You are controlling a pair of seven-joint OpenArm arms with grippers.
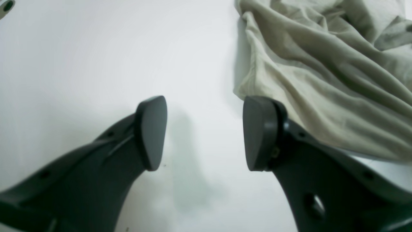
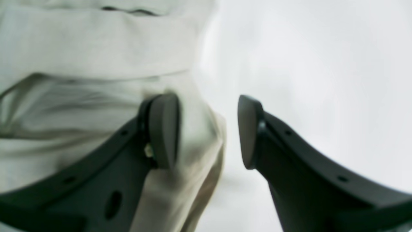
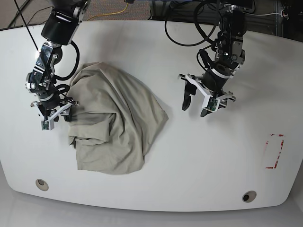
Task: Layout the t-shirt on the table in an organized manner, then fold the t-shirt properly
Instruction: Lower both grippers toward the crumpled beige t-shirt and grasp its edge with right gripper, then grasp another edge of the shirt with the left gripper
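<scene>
Base view, crumpled t-shirt (image 3: 116, 125) on white table (image 3: 189, 161), left claw (image 3: 195, 102) spread wide, right claw (image 3: 53, 116) parted at shirt's edge

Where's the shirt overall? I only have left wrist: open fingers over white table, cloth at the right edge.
Observer: The t-shirt lies bunched in a heap on the table, off to one side in the base view, not spread.
Operator: Left gripper touching it?
Observer: No. The left gripper hangs open, apart from the heap.
Operator: And the right arm?
Observer: The right gripper is open at the shirt's edge, one finger over cloth and the other over bare table.
</scene>
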